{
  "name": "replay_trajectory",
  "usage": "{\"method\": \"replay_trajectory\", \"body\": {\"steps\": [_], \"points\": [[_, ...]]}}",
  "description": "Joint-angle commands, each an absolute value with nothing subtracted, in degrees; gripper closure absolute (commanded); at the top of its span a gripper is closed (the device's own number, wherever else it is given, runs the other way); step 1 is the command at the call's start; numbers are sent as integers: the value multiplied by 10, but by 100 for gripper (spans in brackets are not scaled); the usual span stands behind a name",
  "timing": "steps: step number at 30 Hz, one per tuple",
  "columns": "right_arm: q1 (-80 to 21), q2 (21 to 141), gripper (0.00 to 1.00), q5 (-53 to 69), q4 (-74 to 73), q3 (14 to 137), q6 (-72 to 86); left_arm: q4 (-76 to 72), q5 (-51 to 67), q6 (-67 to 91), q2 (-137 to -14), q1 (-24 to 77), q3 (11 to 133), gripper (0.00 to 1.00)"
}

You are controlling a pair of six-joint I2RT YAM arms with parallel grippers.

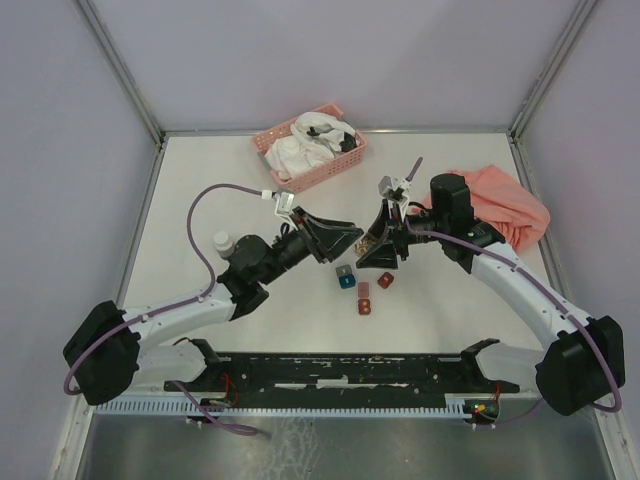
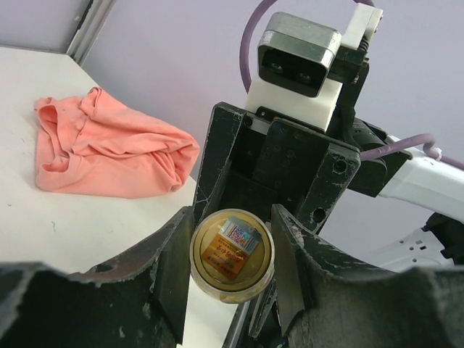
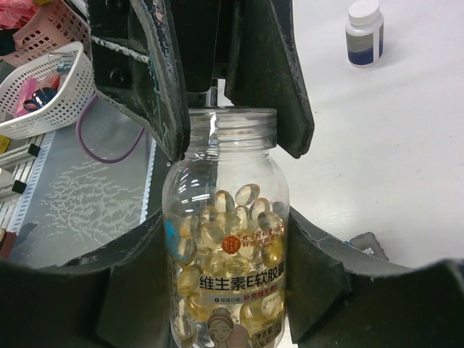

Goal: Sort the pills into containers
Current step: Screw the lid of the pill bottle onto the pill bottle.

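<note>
A clear jar [image 3: 226, 246] full of golden pills [image 3: 232, 217] hangs between my two grippers above the table's middle. My right gripper [image 3: 228, 290] is shut on the jar's labelled body. My left gripper [image 2: 232, 254] is opening at its neck end, a round gold face with a sticker [image 2: 232, 250] in the left wrist view. From above, the left gripper [image 1: 350, 240] and right gripper [image 1: 382, 252] meet tip to tip and hide part of the jar. Just in front of them stand the containers: a grey box [image 1: 343, 269], a teal box [image 1: 346, 281] and two dark red boxes [image 1: 365, 304] [image 1: 386, 281].
A pink basket [image 1: 310, 150] with white items stands at the back. A salmon cloth [image 1: 505, 205] lies at the back right. A white-capped bottle [image 1: 222, 241] stands by the left arm. Another white basket [image 3: 43, 94] sits beyond the table's near edge.
</note>
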State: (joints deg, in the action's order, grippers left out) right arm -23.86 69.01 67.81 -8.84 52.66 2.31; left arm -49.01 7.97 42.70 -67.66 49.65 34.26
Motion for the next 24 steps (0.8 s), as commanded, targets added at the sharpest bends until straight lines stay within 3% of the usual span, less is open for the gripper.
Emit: {"method": "replay_trajectory", "body": {"steps": [1,4,7,17,24], "points": [[-237,684,98,719,-80,542,27,-534,116,399,-656,497,341,44],[-237,681,98,718,-88,544,18,-505,78,402,-639,497,336,13],[-237,678,98,716,-98,547,6,-456,34,399,-610,497,327,2],[-237,662,98,695,-170,556,-88,-343,-70,439,-482,497,268,0],[-237,633,98,628,-208,548,-173,-312,-124,551,-481,512,287,4]]}}
